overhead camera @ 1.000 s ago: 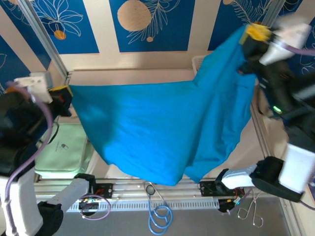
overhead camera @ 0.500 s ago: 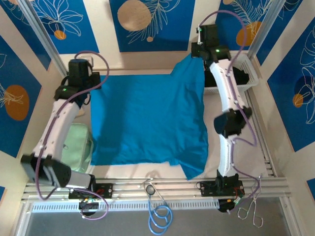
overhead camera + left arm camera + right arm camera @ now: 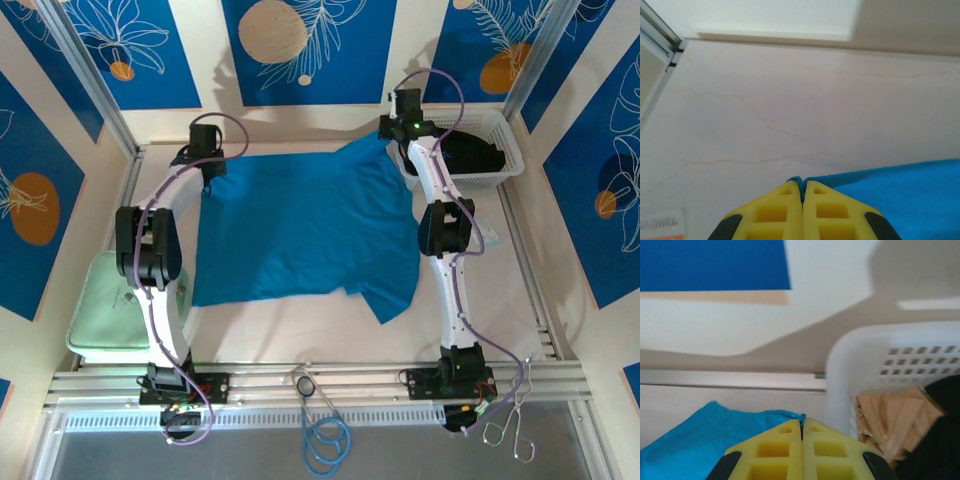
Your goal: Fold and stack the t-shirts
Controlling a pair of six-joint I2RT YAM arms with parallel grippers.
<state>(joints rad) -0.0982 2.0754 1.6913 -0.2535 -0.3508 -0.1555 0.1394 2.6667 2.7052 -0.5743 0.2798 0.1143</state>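
A plain teal-blue cloth t-shirt (image 3: pixel 300 220) is lying spread out and mostly flat across the middle of a pale cream table (image 3: pixel 300 325). Its near right part is ending in a loose flap that is reaching closer to the near edge than the rest of the hem.

Both arms are stretching away from their bases to the far side of the table. The left gripper (image 3: pixel 802 184) is sitting at the shirt's far left corner. In the left wrist view its two yellow fingers (image 3: pixel 774 212) are pressing together with a tip of the blue cloth pinched between them, well above the bare tabletop. The right gripper (image 3: pixel 801 421) is sitting at the shirt's far right corner. In the right wrist view its fingers are likewise closing flat against each other on a bunched edge of the blue cloth.

Just right of the right gripper, at the far right of the table, a white plastic mesh basket (image 3: pixel 875 352) is standing. A black cloth t-shirt (image 3: pixel 470 150) is lying bunched inside it, beside some tan ridged material (image 3: pixel 887 425) that is too unclear to identify.

At the near left, well apart from the blue shirt's held corners, a pale green box-like container (image 3: pixel 105 315) is resting beside the left arm's lower section.
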